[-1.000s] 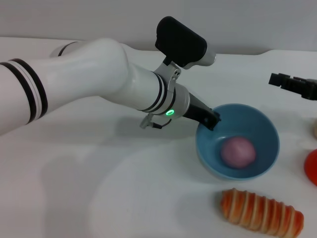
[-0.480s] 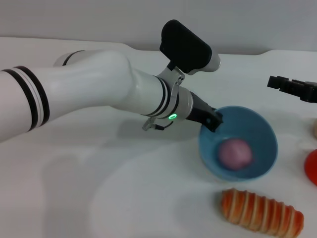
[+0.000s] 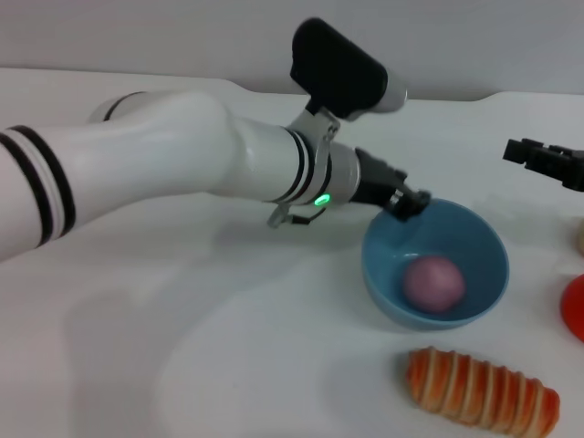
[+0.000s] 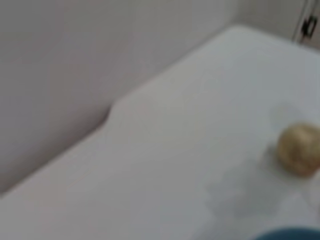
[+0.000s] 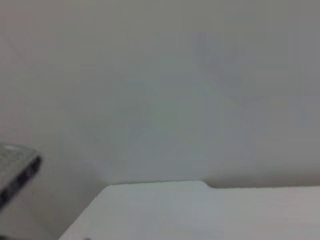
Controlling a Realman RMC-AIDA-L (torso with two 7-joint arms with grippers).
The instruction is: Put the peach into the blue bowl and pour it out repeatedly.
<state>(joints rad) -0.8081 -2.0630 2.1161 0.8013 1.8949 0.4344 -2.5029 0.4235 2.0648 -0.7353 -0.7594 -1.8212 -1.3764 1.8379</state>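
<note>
The blue bowl (image 3: 474, 237) sits right of centre on the white table, nearly level. The pink peach (image 3: 433, 282) lies inside it on the bottom. My left gripper (image 3: 407, 202) reaches in from the left and is opening at the bowl's far-left rim. A sliver of the bowl's rim (image 4: 290, 235) shows in the left wrist view. My right gripper (image 3: 546, 162) hangs idle above the table at the far right, away from the bowl.
An orange-striped bread-like item (image 3: 479, 392) lies in front of the bowl. A red-orange round object (image 3: 576, 308) and a tan object (image 3: 580, 237) sit at the right edge. The tan ball (image 4: 299, 149) also shows in the left wrist view.
The left wrist has turned and the bowl has gone from tipped toward the front to nearly level. The peach stayed inside. The right arm barely moved.
</note>
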